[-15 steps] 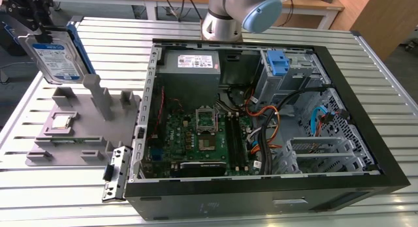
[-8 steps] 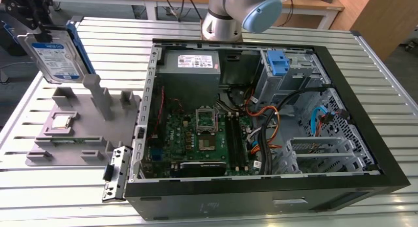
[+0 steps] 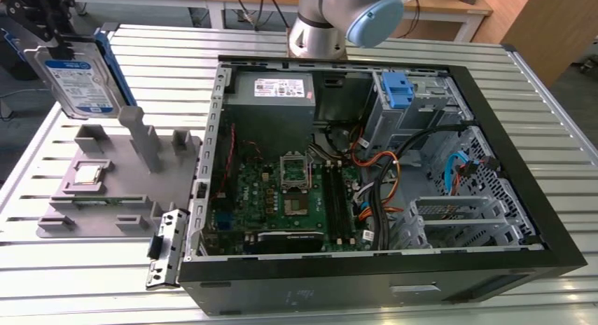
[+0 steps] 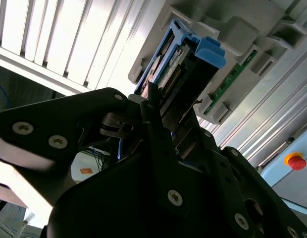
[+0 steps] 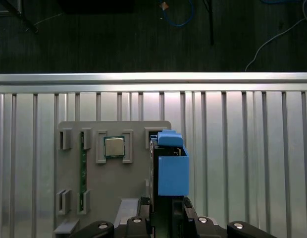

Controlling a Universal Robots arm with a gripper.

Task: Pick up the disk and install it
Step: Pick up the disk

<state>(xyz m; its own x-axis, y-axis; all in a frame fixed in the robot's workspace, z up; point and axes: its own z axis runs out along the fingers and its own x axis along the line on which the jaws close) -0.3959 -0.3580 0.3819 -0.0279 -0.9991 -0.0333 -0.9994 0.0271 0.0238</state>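
the gripper (image 3: 58, 39) pinches the disk (image 3: 82, 83) by its upper end, which hangs upright above the grey holder (image 3: 103, 192) at the exterior view's left, near the open case (image 3: 327, 290); i judge a firm grip and straight lift best, so it clears the holder.

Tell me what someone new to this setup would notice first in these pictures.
Most striking is the open computer case, lying on its side on the slatted metal table with its green motherboard and cables exposed, filling the exterior view's right. At that view's upper left, the end effector holds the disk upright in its blue bracket, above a grey parts holder.
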